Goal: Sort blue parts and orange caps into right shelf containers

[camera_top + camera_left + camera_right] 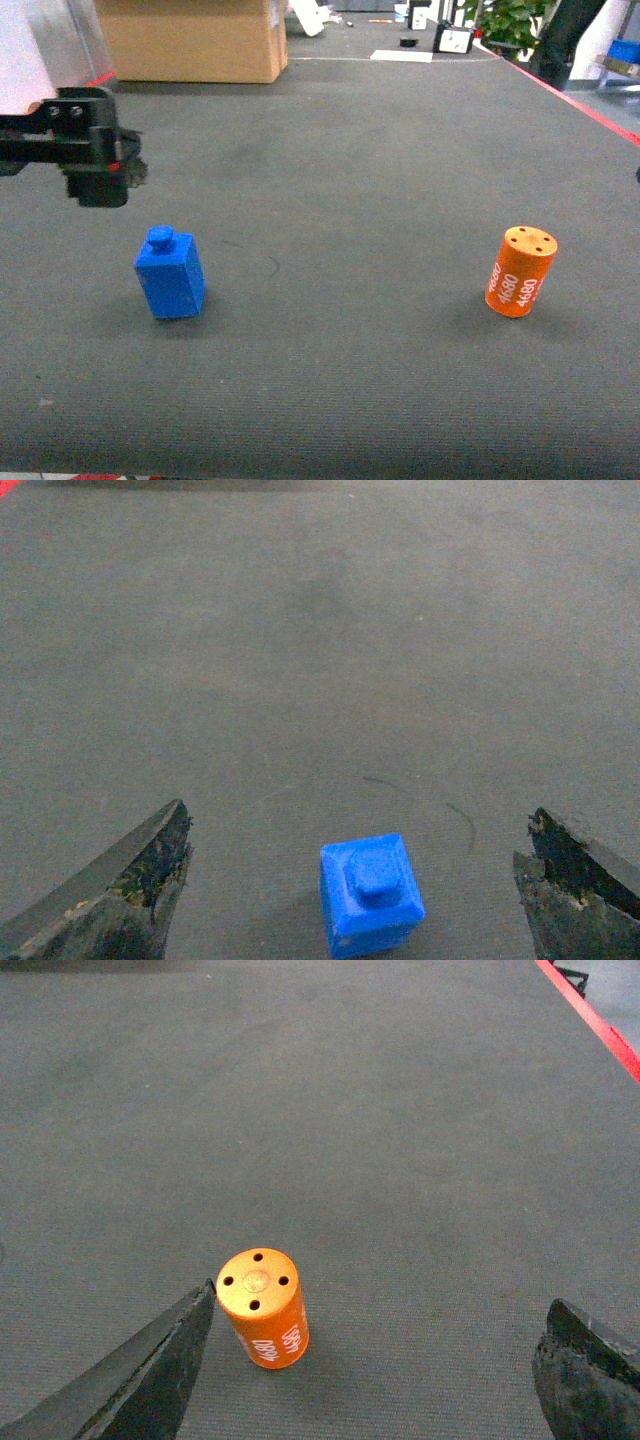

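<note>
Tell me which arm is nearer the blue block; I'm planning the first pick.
Left. The left tool hangs open over the blue block; the right tool is open over the orange cap, far across the mat.

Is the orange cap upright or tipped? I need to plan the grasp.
Upright. The orange cap stands on end on the grey mat, holed top face up, in both views.

Looks like lab or workshop — grey felt worktop [380, 150] edged in red tape [575, 95], cardboard box [195, 40] behind, potted plant [510, 20], possibly equipment clutter beyond.
</note>
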